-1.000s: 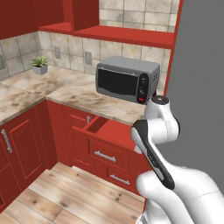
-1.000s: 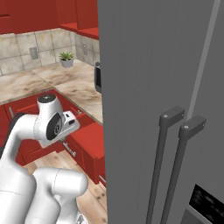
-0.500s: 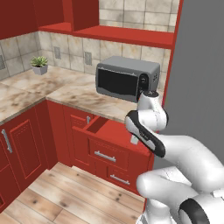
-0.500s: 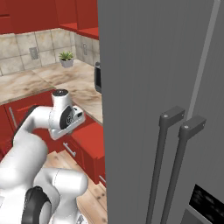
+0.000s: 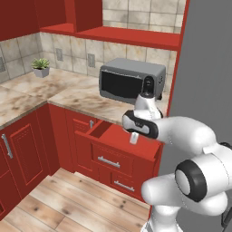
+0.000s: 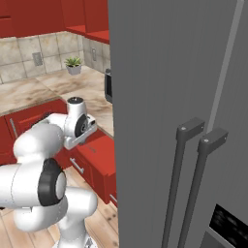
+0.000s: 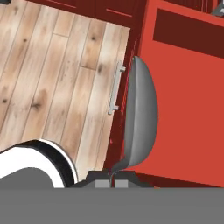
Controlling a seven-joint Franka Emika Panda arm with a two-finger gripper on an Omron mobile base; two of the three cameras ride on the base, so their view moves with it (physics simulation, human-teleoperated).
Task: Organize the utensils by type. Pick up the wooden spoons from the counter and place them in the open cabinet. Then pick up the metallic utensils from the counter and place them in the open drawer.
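One silver spoon is pinched by its thin neck between the closed jaws of the gripper, its grey bowl sticking out ahead of them. Directly beyond the jaws lies the plain red inside of the open drawer, with its silver bar handle just to one side over the wooden floor. Behind the jaws, a microwave sits on the countertop

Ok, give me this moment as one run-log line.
gripper: shut on silver spoon | position: above open drawer | spoon: not yet released
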